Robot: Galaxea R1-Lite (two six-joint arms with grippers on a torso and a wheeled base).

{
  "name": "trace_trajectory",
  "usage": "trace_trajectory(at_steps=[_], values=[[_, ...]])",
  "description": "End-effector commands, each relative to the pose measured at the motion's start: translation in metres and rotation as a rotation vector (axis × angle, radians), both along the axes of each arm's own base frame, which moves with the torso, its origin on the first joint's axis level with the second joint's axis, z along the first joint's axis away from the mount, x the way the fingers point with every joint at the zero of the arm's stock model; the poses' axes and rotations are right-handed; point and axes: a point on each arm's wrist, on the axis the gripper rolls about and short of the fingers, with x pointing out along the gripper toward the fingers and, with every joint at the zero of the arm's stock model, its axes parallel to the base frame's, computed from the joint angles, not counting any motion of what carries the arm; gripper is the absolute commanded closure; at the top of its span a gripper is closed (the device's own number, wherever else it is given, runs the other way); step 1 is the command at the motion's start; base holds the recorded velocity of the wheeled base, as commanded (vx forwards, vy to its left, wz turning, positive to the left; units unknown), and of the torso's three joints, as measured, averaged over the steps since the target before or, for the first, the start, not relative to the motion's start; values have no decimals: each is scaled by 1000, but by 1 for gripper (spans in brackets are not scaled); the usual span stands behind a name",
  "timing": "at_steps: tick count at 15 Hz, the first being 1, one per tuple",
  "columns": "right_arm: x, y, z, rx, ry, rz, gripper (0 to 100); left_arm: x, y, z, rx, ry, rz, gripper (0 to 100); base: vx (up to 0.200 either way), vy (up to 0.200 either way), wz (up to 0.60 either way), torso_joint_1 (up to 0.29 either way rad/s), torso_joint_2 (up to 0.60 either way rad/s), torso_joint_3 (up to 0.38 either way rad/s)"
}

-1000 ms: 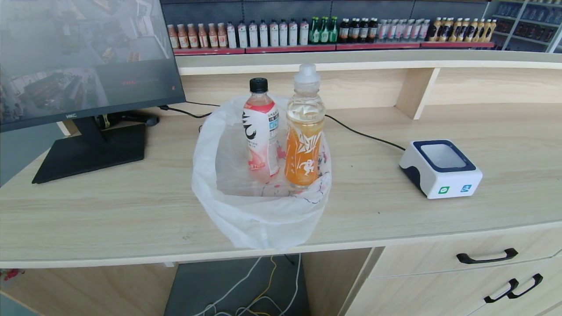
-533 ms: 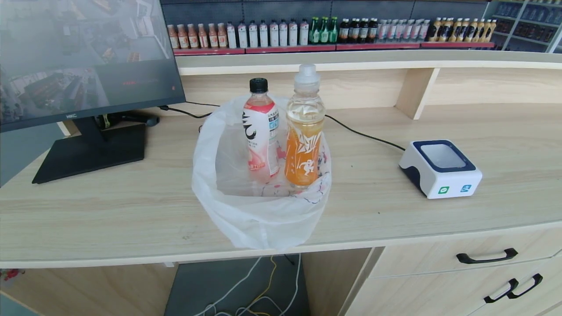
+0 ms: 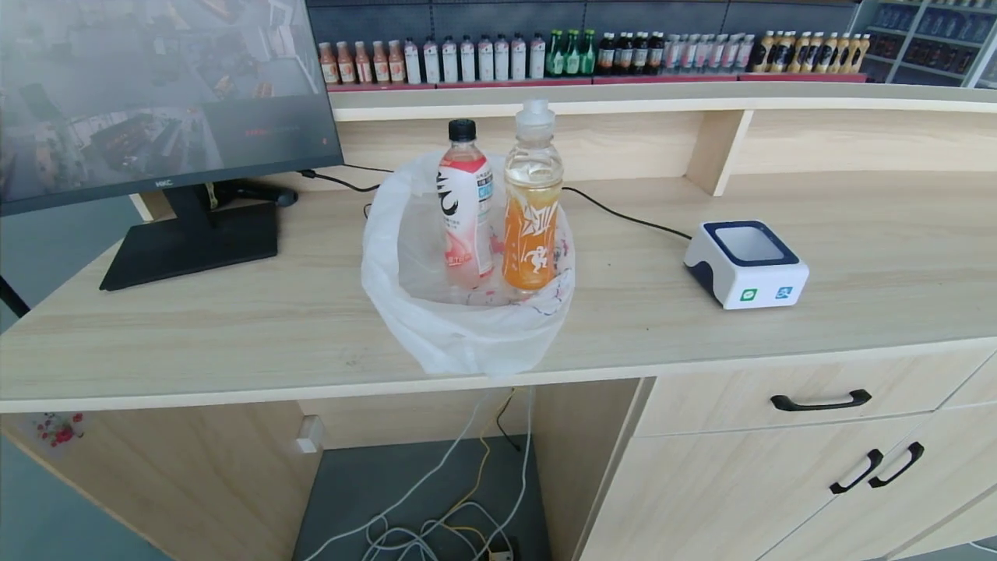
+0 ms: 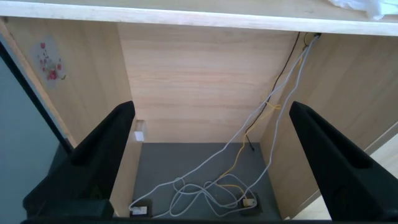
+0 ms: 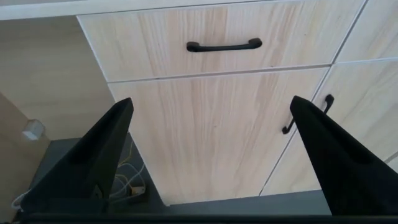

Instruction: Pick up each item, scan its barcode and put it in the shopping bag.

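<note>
Both drinks are in the shopping bag (image 3: pixel 467 343), which sits near the front edge of the desk (image 3: pixel 234 327), about the middle of the head view. The pink bottle (image 3: pixel 465 222) stands upright on the left inside the bag. The orange bottle (image 3: pixel 532 226) stands upright right beside it on the right, and both necks stick out above the bag's rim. The scanner (image 3: pixel 745 263) is over to the right on the desk, well apart from the bag, with its black cable (image 3: pixel 623 220) running back behind the bag. A monitor (image 3: pixel 156 93) takes the upper left.

The left pincer (image 4: pixel 211 106) is spread wide, up above desk level, facing the open space under the desk where loose wires (image 4: pixel 211 186) lie on the floor. The right pincer (image 5: pixel 211 101) is spread wide too, facing a drawer front (image 5: pixel 217 43) with a black handle (image 5: pixel 224 45).
</note>
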Motion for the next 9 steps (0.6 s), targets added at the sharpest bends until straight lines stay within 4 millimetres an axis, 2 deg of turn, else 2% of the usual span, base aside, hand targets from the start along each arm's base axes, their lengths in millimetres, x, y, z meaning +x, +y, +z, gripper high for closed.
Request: trace_trajectory(at_steps=[1, 9], values=[[-1, 0, 0, 1, -7, 2, 0, 0, 0, 0, 2, 0, 0, 0, 0, 0, 0, 0, 0, 0], [0, 0, 0, 0, -5, 2, 0, 0, 0, 0, -1, 0, 0, 0, 0, -200, 0, 3, 3, 1]])
